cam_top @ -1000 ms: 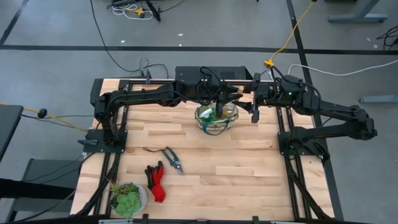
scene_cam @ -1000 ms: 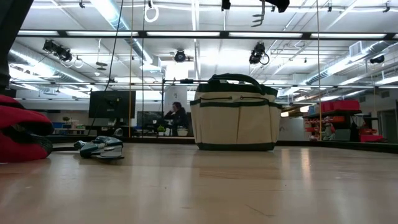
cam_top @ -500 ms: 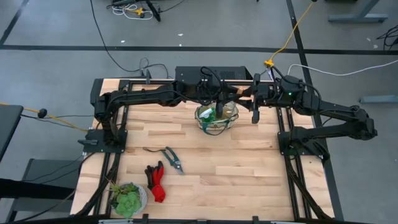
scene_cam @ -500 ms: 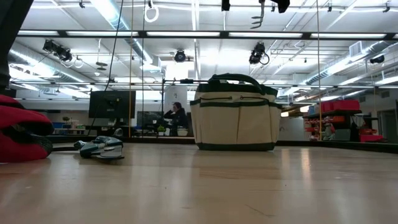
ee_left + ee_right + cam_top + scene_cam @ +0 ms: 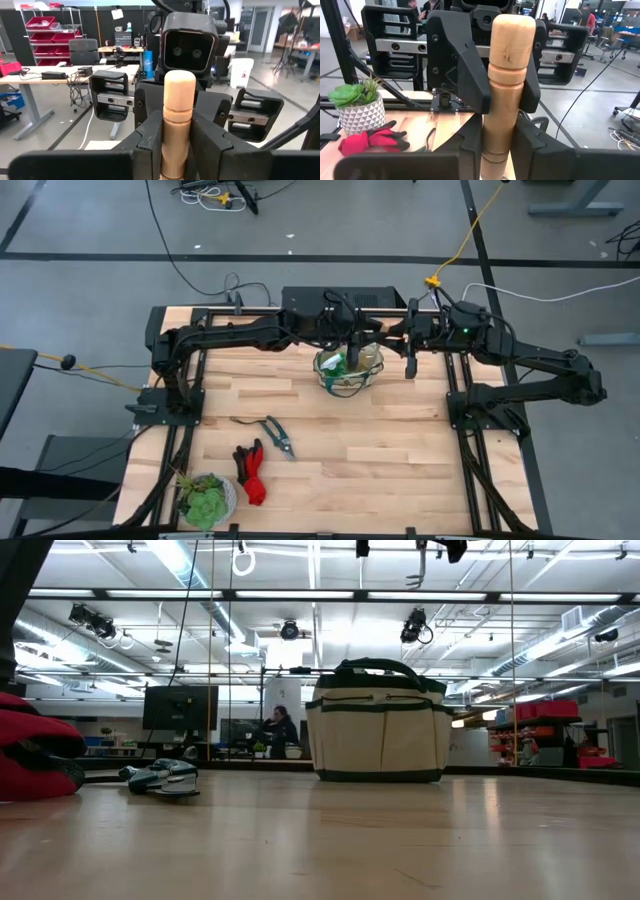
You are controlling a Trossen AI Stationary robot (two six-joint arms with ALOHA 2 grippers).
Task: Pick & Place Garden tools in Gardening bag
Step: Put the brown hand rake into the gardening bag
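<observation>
Light wood-plank counter [image 5: 380, 460] on a black frame, grey concrete floor w/ cables around it. Low view looks into a big workshop: ceiling strip lights, red bins on shelving at right, a person seated at a desk far back. No readable writing or brands.

Gardening bag [image 5: 349, 367], tan w/ dark green trim, stands at far centre of counter; green and white items show inside, can't tell which tools.

Both arms meet above the bag. Left pincer [image 5: 178, 131] is pinching a wooden handle [image 5: 179, 120], upright. Right pincer [image 5: 506, 129] is pressed onto the same handle from the opposite side.

Pruning shears [image 5: 274, 432] lie near-left of centre; red-and-black gloves [image 5: 251, 471] just nearer. Potted plant [image 5: 204, 498] at near-left corner.
</observation>
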